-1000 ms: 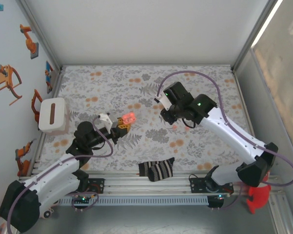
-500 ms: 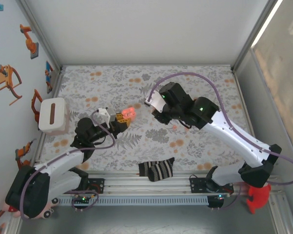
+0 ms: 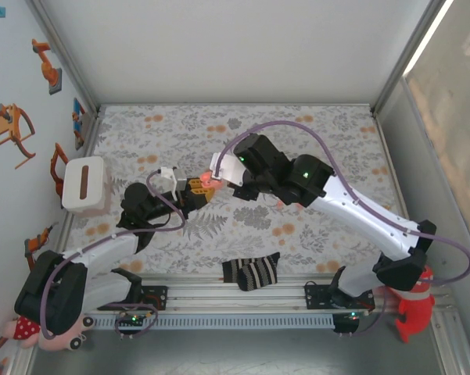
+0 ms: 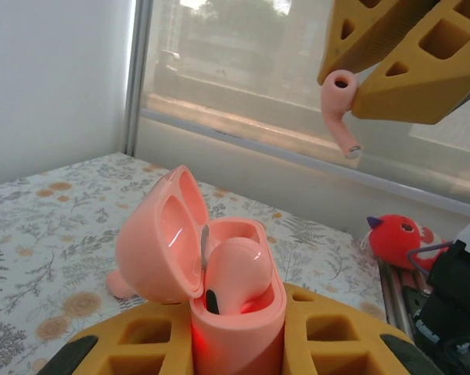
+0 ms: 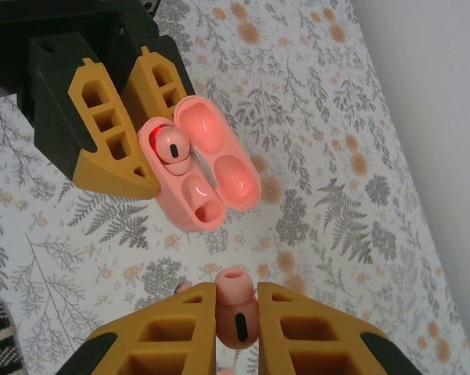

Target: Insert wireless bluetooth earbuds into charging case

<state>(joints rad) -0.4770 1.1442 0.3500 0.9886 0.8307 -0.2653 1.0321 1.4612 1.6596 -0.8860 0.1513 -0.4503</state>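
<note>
At 8 o'clock from right gripper (image 5: 236,291), clenched on coral-pink plastic earbud (image 5: 236,311), left gripper (image 4: 238,336) gripped open salmon-pink case (image 5: 219,156); stem needed squaring to empty socket (image 5: 206,209).

Bright, even light, faint shadows; glare at the window (image 3: 432,37).

salmon-pink rounded charging case (image 5: 219,176): smooth glossy plastic, lid interior shiny | coral-pink earbud (image 5: 236,301) lower centre: smooth plastic, soft sheen | yellow-orange lattice fingers (image 5: 102,129): matt plastic, faintly grainy | floral table cloth (image 5: 336,156): matt printed fabric | black-and-white striped sock (image 3: 251,272): ribbed knit | silver rail (image 3: 188,295) bottom: bare metal | white rounded box (image 3: 84,185) left: matt plastic
</note>
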